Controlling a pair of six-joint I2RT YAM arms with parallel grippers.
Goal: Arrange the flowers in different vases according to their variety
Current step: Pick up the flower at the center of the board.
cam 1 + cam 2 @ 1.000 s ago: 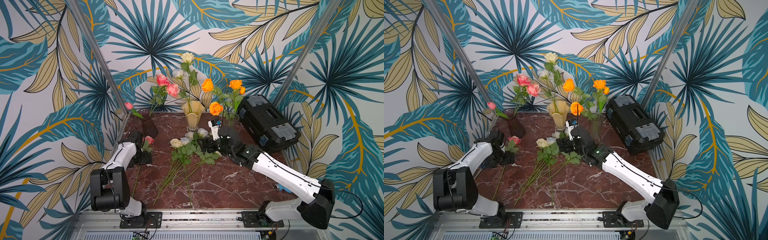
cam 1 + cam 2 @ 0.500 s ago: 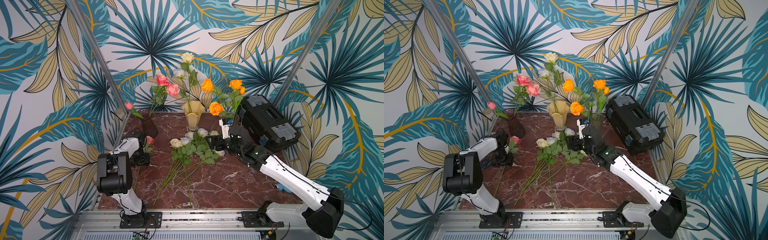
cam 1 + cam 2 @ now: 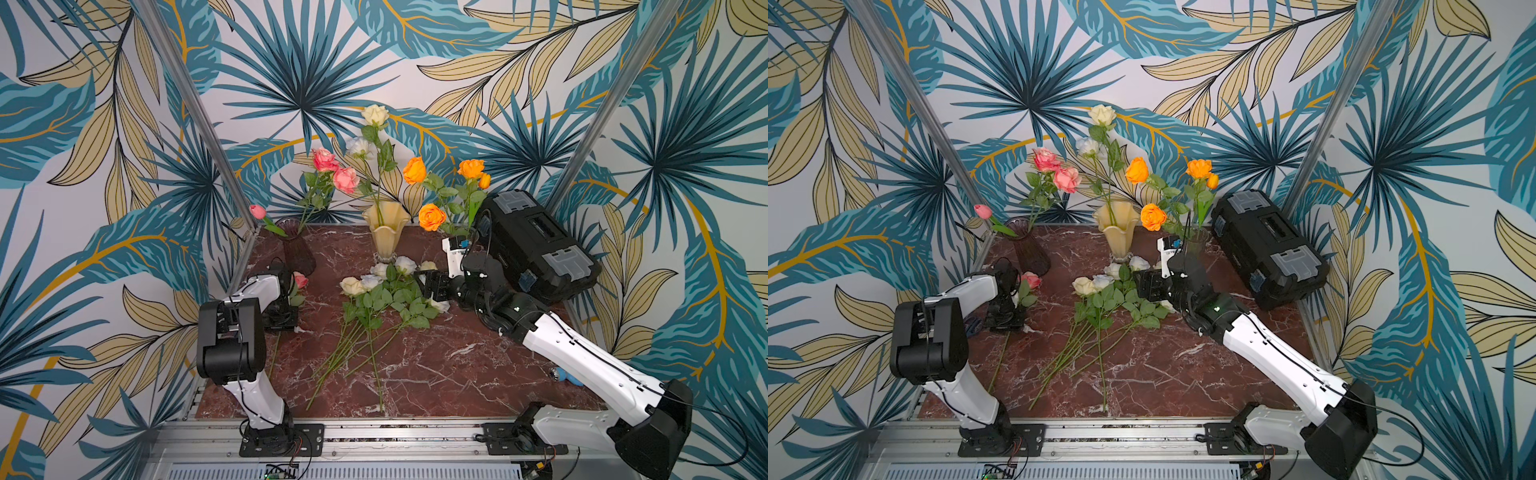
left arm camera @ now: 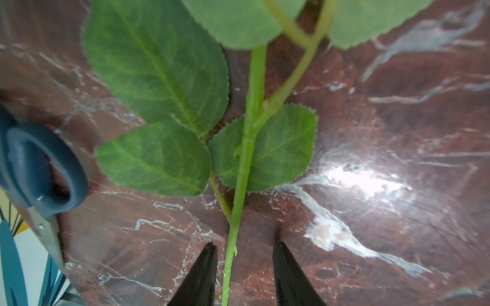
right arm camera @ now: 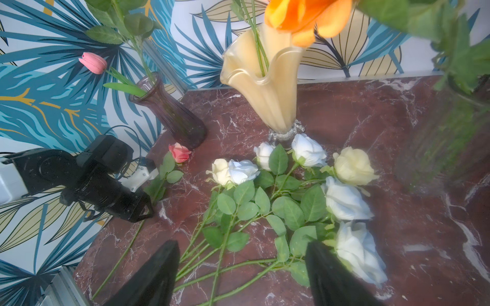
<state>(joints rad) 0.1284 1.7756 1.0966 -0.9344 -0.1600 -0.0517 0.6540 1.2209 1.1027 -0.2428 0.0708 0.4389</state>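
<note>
Left wrist: left gripper (image 4: 243, 242) narrowly apart astride pink rose (image 4: 245, 148), bloom toward purple vase (image 3: 297, 253)

I count three vases: one purple vase (image 3: 297, 253), one yellow vase (image 3: 386, 232) and one clear vase (image 3: 1197, 243). There are three pink roses (image 3: 345, 179), nine white or cream roses (image 5: 344, 198) and three orange roses (image 3: 431, 217). There are two tulip buds, one pink bud (image 3: 257, 211) and one orange bud (image 3: 484, 180). I also see one black toolbox (image 3: 536, 245), one pair of scissors (image 4: 39, 172) and two robot arms (image 3: 582, 361).

Blurred, edge-cropped clear vase (image 5: 448, 132)
</note>
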